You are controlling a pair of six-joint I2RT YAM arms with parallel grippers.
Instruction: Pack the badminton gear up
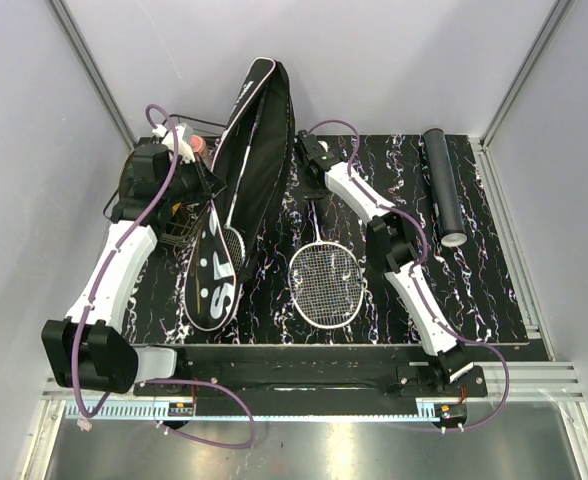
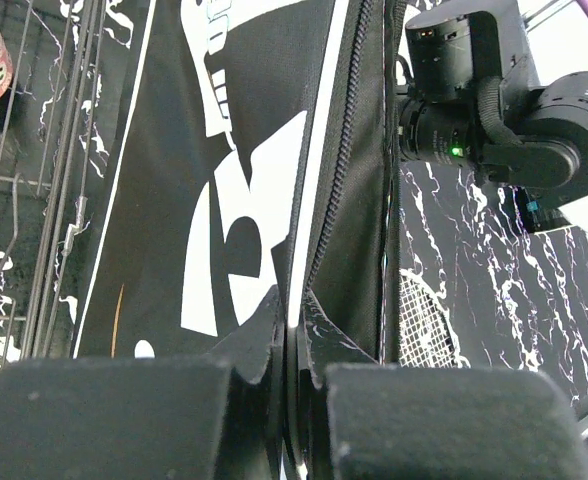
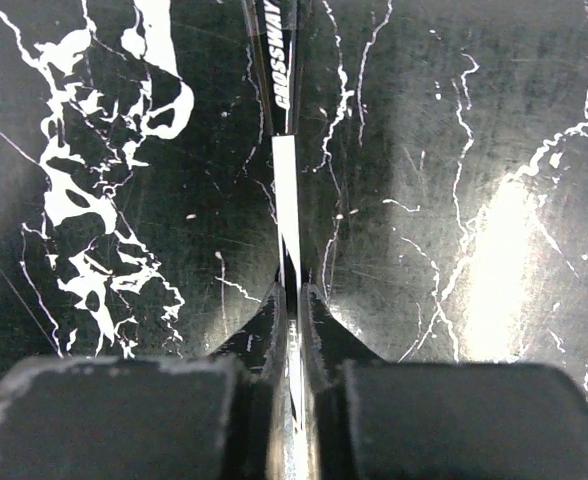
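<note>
Far across the table (image 1: 479, 290), the outstretched right gripper (image 3: 292, 298) pinched the racket (image 3: 286, 190) shaft; the left gripper (image 2: 292, 325) clamped the bag (image 2: 224, 200).

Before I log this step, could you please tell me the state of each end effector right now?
Left end effector: closed, pinching the zippered edge of the bag.
Right end effector: closed on the shaft of the racket.

Closed left gripper (image 2: 294, 312) pinches bag (image 2: 164, 200) zipper edge; racket (image 2: 429, 320), apparently, right of it; wire basket (image 2: 44, 200) left.
</note>
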